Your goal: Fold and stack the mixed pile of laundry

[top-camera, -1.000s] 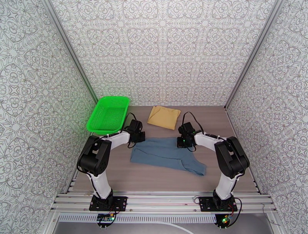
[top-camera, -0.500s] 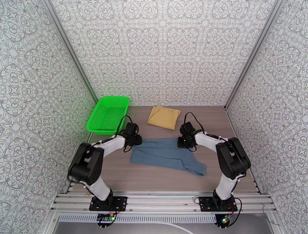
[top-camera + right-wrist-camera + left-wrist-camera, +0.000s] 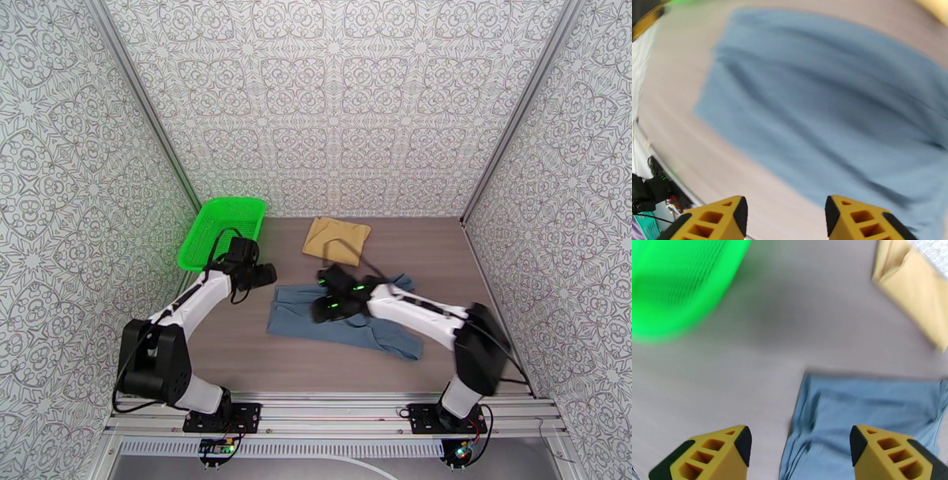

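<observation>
Your left claw (image 3: 800, 445) and right claw (image 3: 786, 215) both hang released, empty, the left just off to the side, the right over the blue top (image 3: 294, 314) flat on the bench (image 3: 237, 347), yellow cloth (image 3: 338, 239) lying apart beyond it.

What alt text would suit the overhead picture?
A blue-grey tank top lies spread on the table; the right gripper hovers open over it, the left gripper open just off its corner. Behind lie a folded mustard cloth and a green basket.

Tank top (image 3: 292, 313) looks slate-blue, cloth (image 3: 338, 239) mustard, basket (image 3: 220, 229) green.
</observation>
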